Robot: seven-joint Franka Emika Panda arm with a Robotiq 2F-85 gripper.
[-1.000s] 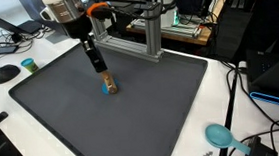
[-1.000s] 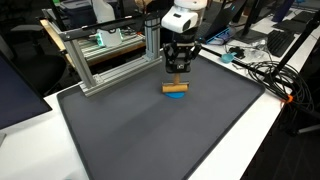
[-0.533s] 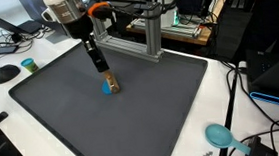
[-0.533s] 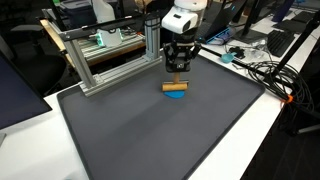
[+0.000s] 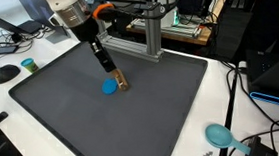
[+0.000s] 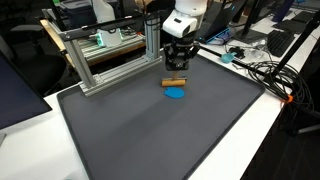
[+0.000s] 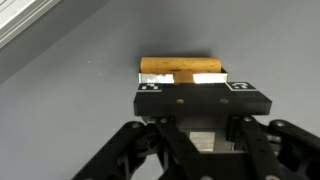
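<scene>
Wrist view: the gripper's body is covering the lower half of the wooden roller (image 7: 180, 66), so only a tan strip lying crosswise is showing. The gripper (image 7: 195, 86) is clamping the roller between its fingers. In both exterior views the roller is hanging just beside a blue disc (image 5: 109, 87) over the dark mat (image 5: 73, 123). Whether it's touching the mat is hard to make out.

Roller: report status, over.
Claw shut on roller. Roller level, beside blue disc, looks apart. Only the disc nearby on mat.
</scene>
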